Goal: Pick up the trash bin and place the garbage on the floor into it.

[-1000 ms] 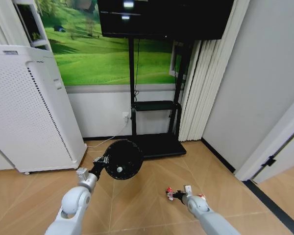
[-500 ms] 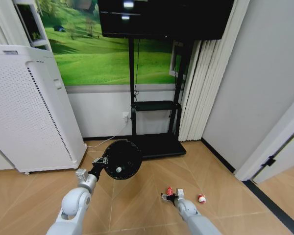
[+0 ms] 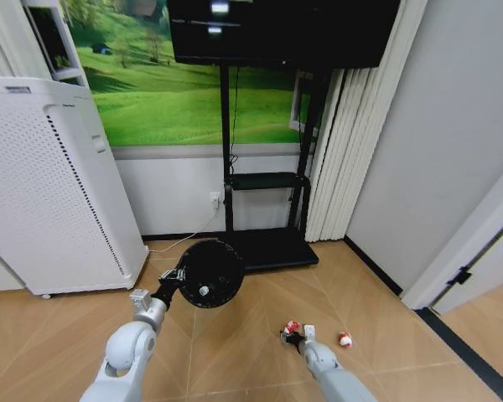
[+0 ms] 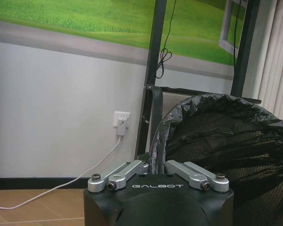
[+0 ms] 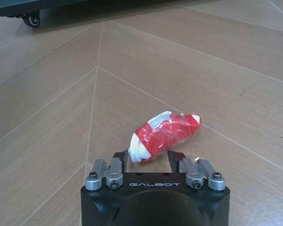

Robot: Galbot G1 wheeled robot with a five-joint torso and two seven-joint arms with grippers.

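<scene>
My left gripper point(image 3: 176, 275) is shut on the rim of the trash bin point(image 3: 210, 273), a black mesh basket lined with a black bag, held off the floor and mouth up, tilted toward me. The left wrist view shows the fingers closed on the bin's point(image 4: 226, 141) rim at the gripper point(image 4: 156, 163). My right gripper point(image 3: 292, 337) is low over the floor, open, its fingers on either side of one end of a red-and-white wrapper piece point(image 5: 163, 135), a piece of the garbage point(image 3: 292, 327). Another small red-and-white piece point(image 3: 344, 339) lies on the floor just to the right.
A tall white perforated appliance point(image 3: 50, 184) stands at the left. A black TV stand point(image 3: 267, 244) with a wheeled base point(image 5: 32, 20) is against the wall behind the bin. A power cord point(image 4: 99, 165) runs to a wall socket. A door frame point(image 3: 461, 251) is at the right.
My right gripper moved left along the floor to the red wrapper piece, uncovering the other red-and-white piece. The left arm and bin have barely moved.
</scene>
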